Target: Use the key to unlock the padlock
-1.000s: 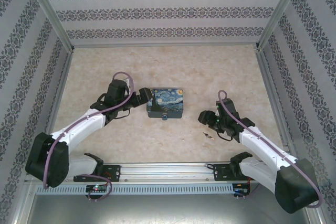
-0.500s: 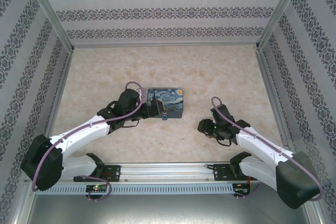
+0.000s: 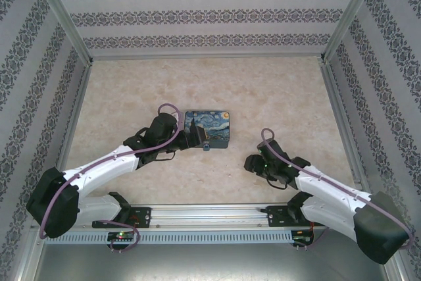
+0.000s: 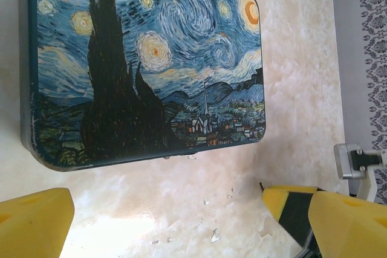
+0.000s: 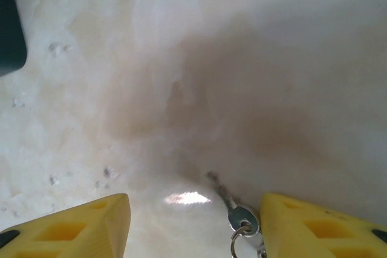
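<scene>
Yellow right claw (image 5: 193,229) spread, low over key (image 5: 234,208)

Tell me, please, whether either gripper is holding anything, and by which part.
Nothing is held. The left gripper stands open near the painted case; the right gripper is open, the key lying on the table between its fingers.

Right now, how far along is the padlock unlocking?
Done: nothing visible. In hand: the right gripper, fingers open, straddles the key on the table; the left gripper hovers open by the Starry Night case. Left: grasp key, insert it in the padlock at the case's edge.
</scene>
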`<state>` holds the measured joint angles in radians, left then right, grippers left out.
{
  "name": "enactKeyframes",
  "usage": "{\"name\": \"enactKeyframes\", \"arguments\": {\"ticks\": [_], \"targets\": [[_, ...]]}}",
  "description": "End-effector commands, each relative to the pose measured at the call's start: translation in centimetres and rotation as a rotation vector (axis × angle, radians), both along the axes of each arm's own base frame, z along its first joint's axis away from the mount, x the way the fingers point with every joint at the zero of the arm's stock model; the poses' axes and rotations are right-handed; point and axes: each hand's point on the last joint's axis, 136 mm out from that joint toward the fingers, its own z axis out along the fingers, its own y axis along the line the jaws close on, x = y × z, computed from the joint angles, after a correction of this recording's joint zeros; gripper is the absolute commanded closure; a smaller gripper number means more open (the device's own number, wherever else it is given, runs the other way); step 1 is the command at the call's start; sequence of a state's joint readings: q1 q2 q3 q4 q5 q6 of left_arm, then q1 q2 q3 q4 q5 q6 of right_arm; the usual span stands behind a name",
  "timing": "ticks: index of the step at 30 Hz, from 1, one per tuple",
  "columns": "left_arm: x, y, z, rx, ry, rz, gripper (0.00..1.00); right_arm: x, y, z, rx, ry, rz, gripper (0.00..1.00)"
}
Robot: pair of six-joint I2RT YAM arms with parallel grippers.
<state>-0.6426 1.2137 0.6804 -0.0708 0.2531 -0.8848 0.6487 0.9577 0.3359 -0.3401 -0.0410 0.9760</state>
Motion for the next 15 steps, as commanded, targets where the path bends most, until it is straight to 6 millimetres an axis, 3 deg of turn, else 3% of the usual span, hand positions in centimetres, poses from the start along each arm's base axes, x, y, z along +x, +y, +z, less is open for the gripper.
{"name": "enactKeyframes", "arguments": {"ticks": [1,7,15], "targets": [[-0.1,-0.1,-0.3,0.006,-0.002,0.009,0.0,-1.9,1.1,-0.9,0.022,0.07,-0.014,0.41],[-0.1,-0.2,-0.5,0.013,0.003,0.005,0.0,-1.6,3.6,-0.2,-0.018,0.053,0.039,0.41],[-0.3,0.0,-0.5,0.024,0.005,-0.002,0.0,-0.6,3.1,0.7,-0.153,0.007,0.09,0.41]]}}
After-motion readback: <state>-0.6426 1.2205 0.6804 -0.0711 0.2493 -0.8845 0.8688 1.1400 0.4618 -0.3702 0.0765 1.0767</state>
